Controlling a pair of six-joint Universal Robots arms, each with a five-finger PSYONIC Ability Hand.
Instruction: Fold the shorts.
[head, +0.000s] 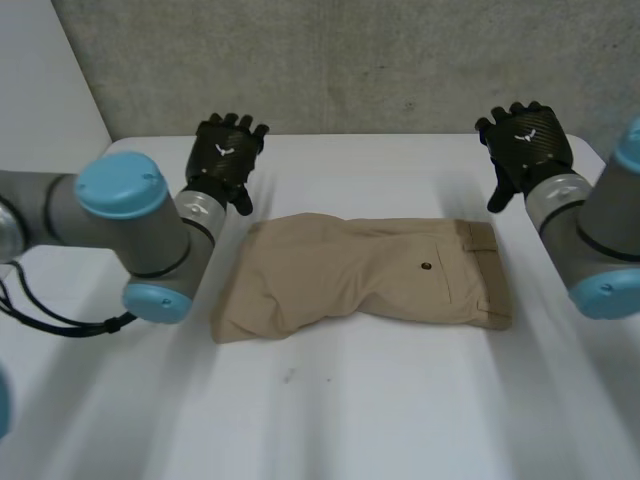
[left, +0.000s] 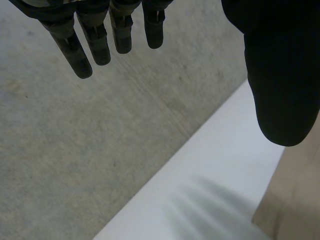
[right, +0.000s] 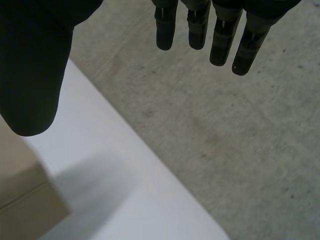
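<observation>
The left robot hand, upper left of the frame, and the right robot hand, upper right, hover released, fingers straight, clear of the cloth. Mid-frame between them the tan shorts lie on the smooth white worktop: soft, rumpled, waistband rightward. A fold seems pending; next, a hand must descend and pinch an edge.

Lab-like test setup: bare concrete wall, plain white table.
</observation>
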